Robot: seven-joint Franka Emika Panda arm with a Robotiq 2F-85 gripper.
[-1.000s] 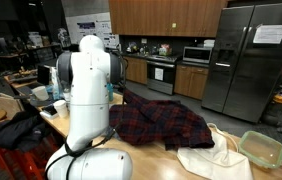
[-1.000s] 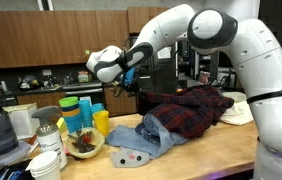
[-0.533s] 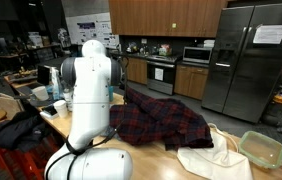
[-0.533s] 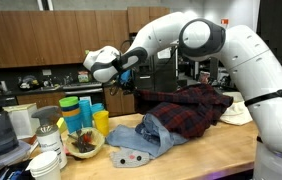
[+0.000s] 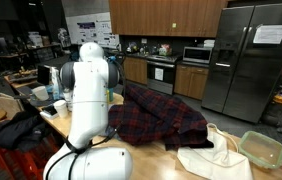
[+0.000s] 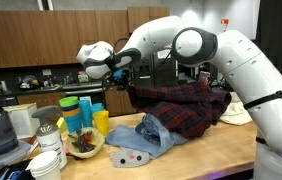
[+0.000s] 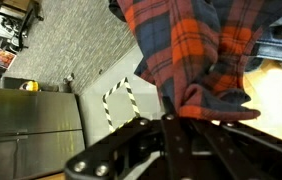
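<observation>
A shirt point(image 6: 186, 108) is being pinched in the closed tool point(image 7: 173, 114), its left edge being held above the worktop point(image 6: 211, 152); a firm grip is probably being called for.

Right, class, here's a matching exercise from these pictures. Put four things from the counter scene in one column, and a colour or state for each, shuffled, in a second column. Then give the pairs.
Column one:
1. plaid shirt
2. denim garment
3. cup nearest the denim
4. pincer

Column two:
a. shut on fabric
b. yellow
c. red and dark blue check
d. pale blue, crumpled on the counter

Pairs: 1-c, 2-d, 3-b, 4-a
</observation>
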